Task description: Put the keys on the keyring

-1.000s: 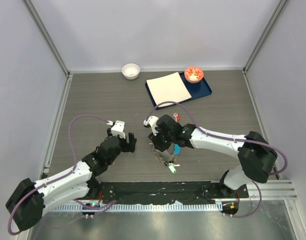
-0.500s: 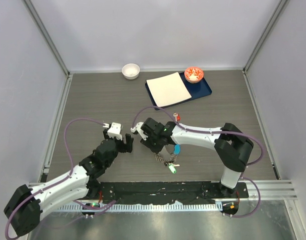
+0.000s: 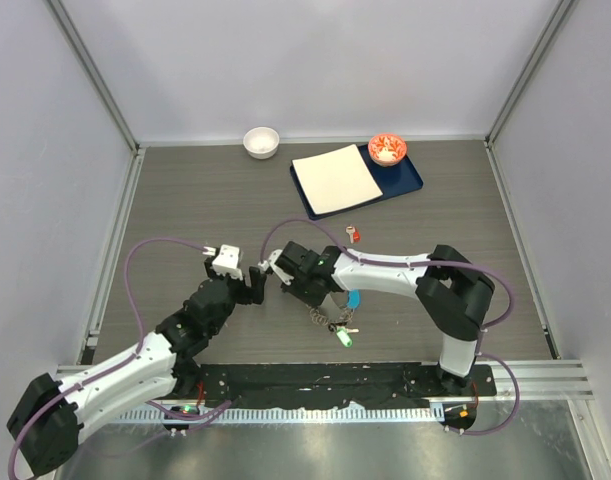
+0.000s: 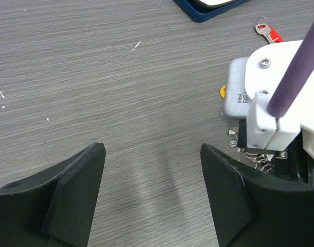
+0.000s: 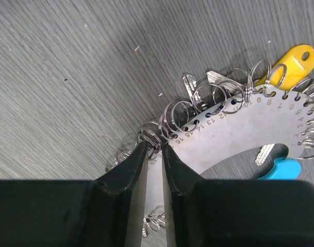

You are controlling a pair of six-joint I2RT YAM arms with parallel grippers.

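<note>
**Item:** keyring (image 5: 239, 128), a numbered steel crescent hung with small split rings. It lies on the table (image 3: 185, 200) by the middle of its near edge.

**Keys:**
- yellow key (image 5: 293, 59) sits at the crescent's rim
- green key (image 3: 343, 338) lies on the near side of the bunch
- red key (image 3: 353, 234) lies loose, well apart towards the far edge, near the blue tray (image 3: 410, 180)

**Right gripper** (image 5: 154, 149): jaws part open just over the crescent's thin end.

**Left gripper** (image 4: 151, 190): jaws spread, empty, close against the right wrist.

**Risks I log:**
- the plate could slip from too narrow a bite (rings crowd it)
- the arms could knock, being this near
</note>
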